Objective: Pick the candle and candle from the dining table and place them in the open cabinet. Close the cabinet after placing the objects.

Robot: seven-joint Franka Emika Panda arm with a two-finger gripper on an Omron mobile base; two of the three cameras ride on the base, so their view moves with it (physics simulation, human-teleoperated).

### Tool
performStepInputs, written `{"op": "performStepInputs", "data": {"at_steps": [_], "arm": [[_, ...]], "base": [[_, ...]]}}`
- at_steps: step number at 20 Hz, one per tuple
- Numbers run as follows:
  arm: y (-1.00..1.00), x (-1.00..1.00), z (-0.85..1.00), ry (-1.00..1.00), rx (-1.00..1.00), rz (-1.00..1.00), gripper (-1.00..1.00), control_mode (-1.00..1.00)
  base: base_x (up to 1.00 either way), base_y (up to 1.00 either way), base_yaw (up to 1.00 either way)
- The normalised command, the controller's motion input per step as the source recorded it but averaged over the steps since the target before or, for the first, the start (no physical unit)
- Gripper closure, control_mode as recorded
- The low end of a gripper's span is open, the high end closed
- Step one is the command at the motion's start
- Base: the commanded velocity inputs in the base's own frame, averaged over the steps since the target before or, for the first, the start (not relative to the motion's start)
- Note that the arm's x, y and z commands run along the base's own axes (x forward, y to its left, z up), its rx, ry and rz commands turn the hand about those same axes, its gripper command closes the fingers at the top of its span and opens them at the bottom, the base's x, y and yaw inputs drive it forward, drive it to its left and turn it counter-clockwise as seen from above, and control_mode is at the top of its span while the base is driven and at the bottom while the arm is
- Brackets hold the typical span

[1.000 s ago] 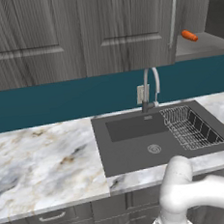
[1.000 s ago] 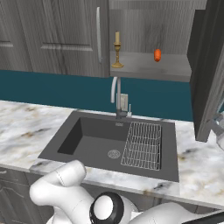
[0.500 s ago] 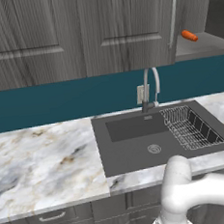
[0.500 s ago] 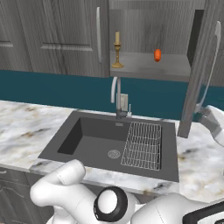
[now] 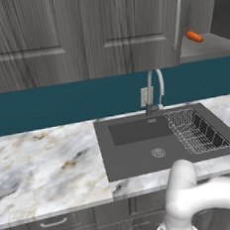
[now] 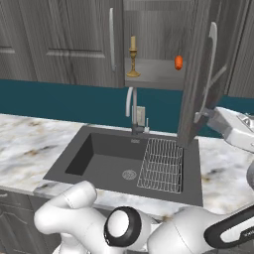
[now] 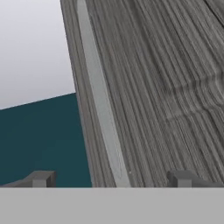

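Note:
A cream candle (image 6: 133, 56) on a brass-gold holder stands on the shelf of the open cabinet (image 6: 156, 74). The other candle and the dining table are out of view. The cabinet's dark grey door (image 6: 195, 74) stands partly swung in, its silver bar handle (image 6: 212, 59) facing right. My gripper (image 6: 205, 115) is open against the door's outer face, below the handle. In the hand view the door's wood grain (image 7: 166, 87) and the bar handle (image 7: 100, 105) lie close ahead, with the gripper (image 7: 111, 179) spread on either side of the handle's end.
A small rounded orange-red object (image 6: 178, 62) (image 5: 194, 36) lies on the same shelf. Below are a dark sink (image 6: 124, 161) with a wire rack (image 6: 161, 166), a curved faucet (image 6: 131, 111), a teal backsplash and a marble counter (image 5: 47, 163). Closed wall cabinets (image 5: 79, 31) run to the left.
The cabinet door has swung left, toward shut. My hand has come into the right base view from the right, following the door.

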Motion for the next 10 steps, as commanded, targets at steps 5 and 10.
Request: {"op": "performStepInputs", "data": {"at_steps": [5,10], "arm": [[0.66,0.0,0.16,0.01,-0.03,0.01,-1.0,-1.0],[0.68,0.0,0.25,0.0,0.0,0.0,-1.0,-1.0]], "base": [[0.0,0.0,0.0],[0.0,0.0,0.0]]}}
